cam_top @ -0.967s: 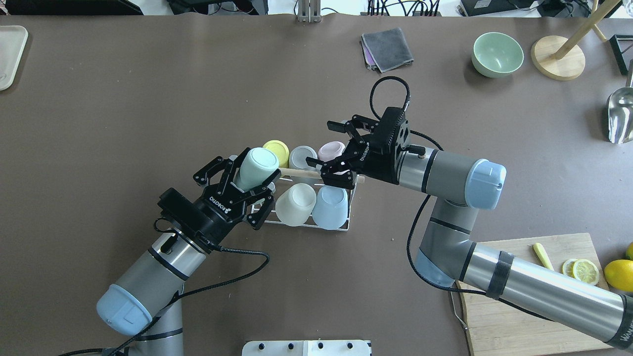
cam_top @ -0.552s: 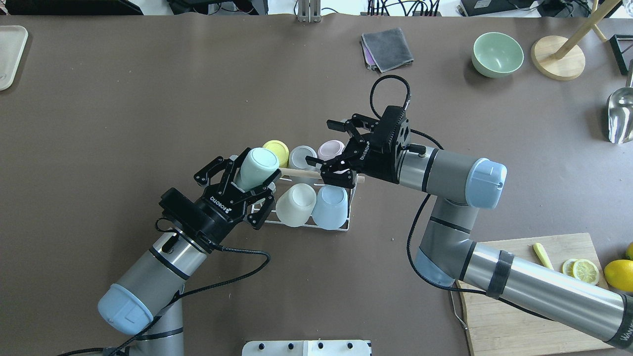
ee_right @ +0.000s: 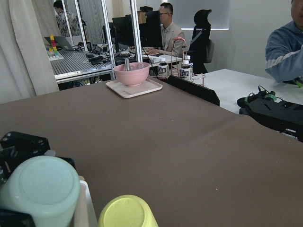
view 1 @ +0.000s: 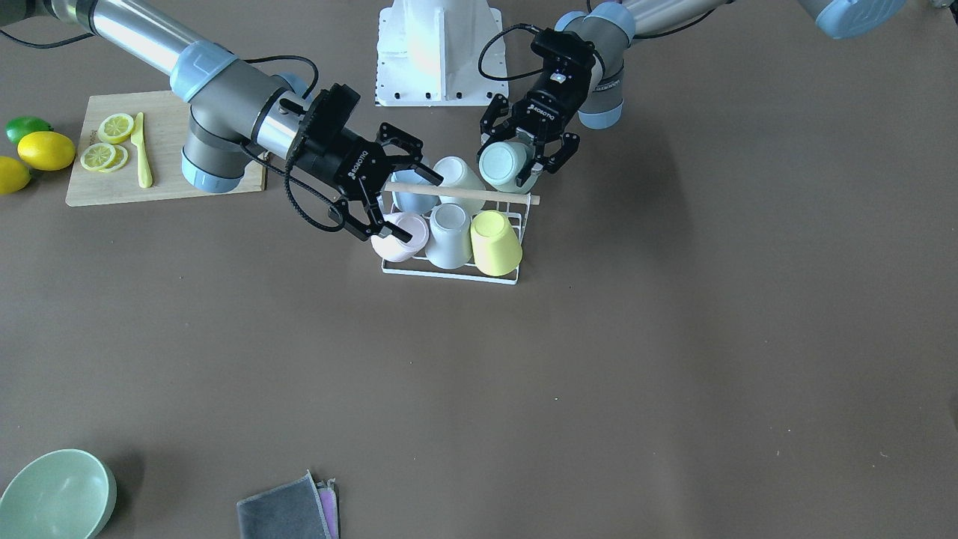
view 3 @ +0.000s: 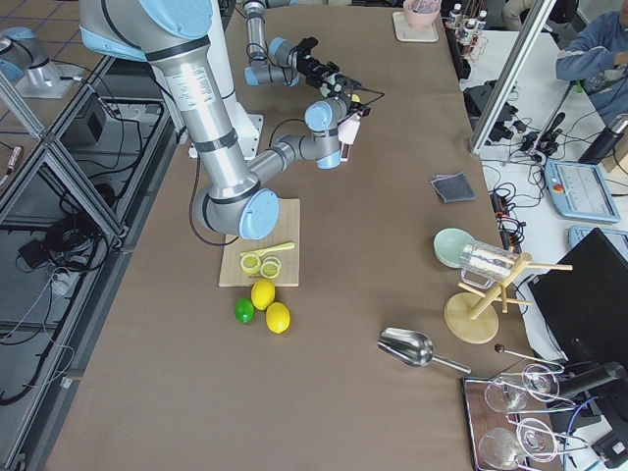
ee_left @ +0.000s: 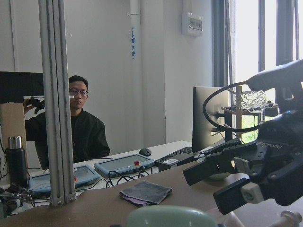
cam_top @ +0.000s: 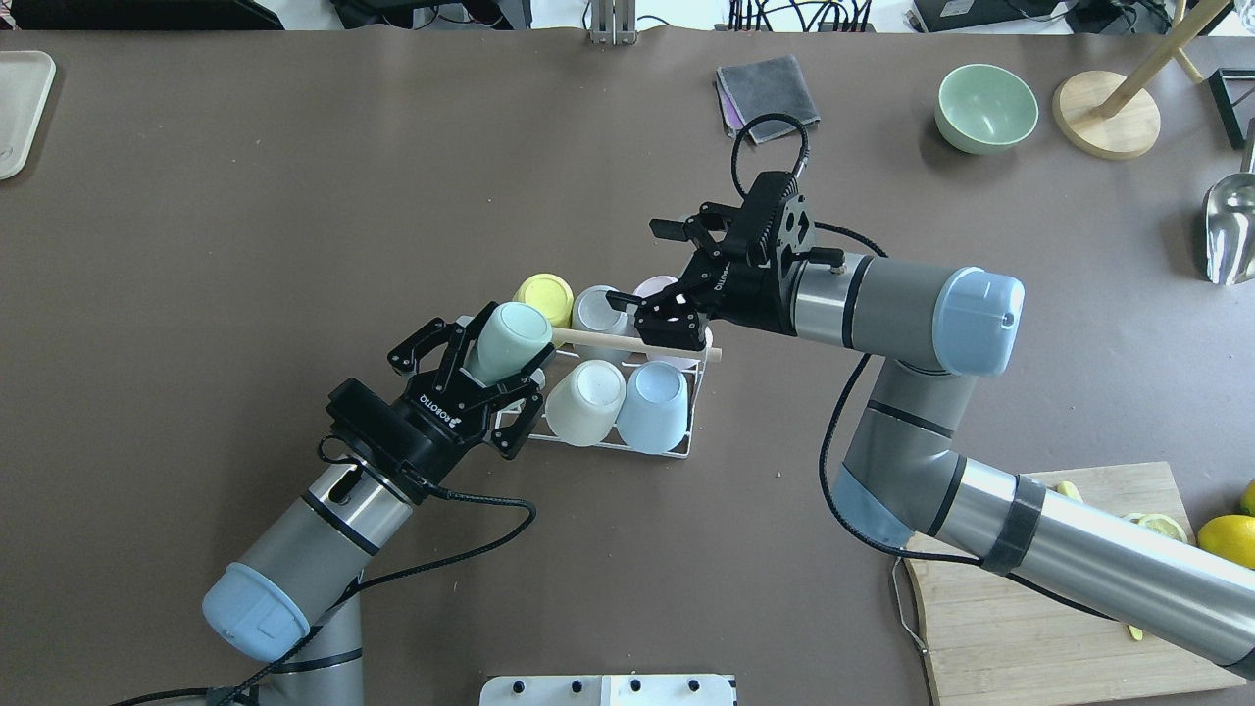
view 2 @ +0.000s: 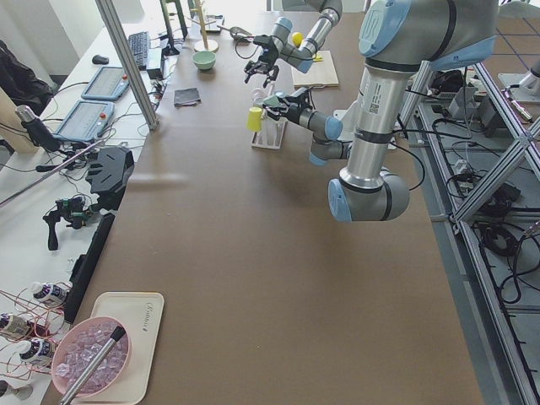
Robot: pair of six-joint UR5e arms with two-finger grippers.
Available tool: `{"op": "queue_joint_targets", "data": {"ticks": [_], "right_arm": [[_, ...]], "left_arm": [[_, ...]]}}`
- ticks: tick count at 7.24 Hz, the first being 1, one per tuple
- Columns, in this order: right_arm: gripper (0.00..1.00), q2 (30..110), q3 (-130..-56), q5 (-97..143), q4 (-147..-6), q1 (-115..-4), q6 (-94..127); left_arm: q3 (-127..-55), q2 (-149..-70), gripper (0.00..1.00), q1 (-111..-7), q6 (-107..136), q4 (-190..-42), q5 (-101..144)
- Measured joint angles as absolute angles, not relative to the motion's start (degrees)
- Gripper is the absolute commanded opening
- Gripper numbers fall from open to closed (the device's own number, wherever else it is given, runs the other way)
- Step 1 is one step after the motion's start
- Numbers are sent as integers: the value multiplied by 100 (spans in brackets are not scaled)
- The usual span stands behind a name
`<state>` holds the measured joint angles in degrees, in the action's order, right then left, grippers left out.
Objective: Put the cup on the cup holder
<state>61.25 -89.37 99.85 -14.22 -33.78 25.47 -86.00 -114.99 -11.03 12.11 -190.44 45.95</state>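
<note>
The left claw (cam_top: pixel 502 355) is closed around a pale mint-green cup (cam_top: pixel 512 331) and grips its wall from both sides. The cup is tilted, with its flat bottom turned upward and away from the robot. It is at the corner of the small white wire cup holder with a light wooden rod (cam_top: pixel 594 340) that is nearest to the robot's left arm, just beside the end of the rod. From these views I cannot say whether the cup already sits on a prong or only hangs above it.

Five other cups stand upside down on the holder. A cream cup (cam_top: pixel 586 402) and a light blue cup (cam_top: pixel 655 407) are in the row near the robot. A yellow cup (cam_top: pixel 545 297), a grey-white cup (cam_top: pixel 598 312) and a pink cup (cam_top: pixel 659 291) are in the far row.

The right claw (cam_top: pixel 643 263) is spread wide and holds nothing. It hovers over the other end of the holder, above the pink cup, which it partly hides.

Elsewhere on the brown tabletop (cam_top: pixel 294 196) — well apart from the holder — are a wooden cutting board (view 1: pixel 90 191) with lemon slices (view 1: pixel 101 150), a pale green bowl (cam_top: pixel 985 106) and a folded grey cloth (cam_top: pixel 770 96).
</note>
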Motion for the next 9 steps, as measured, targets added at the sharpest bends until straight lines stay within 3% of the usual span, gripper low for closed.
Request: {"op": "queue_joint_targets", "data": {"ticks": [5, 9], "right_arm": [[100, 6142, -9987, 13440, -5483, -5182, 2544], [100, 6593, -11217, 12892, -9836, -5706, 2469]], "left_arm": [[-8383, -11474, 98, -1109, 1203, -19640, 4598], [-9466, -11393, 98, -1911, 1260, -18768, 5131]]}}
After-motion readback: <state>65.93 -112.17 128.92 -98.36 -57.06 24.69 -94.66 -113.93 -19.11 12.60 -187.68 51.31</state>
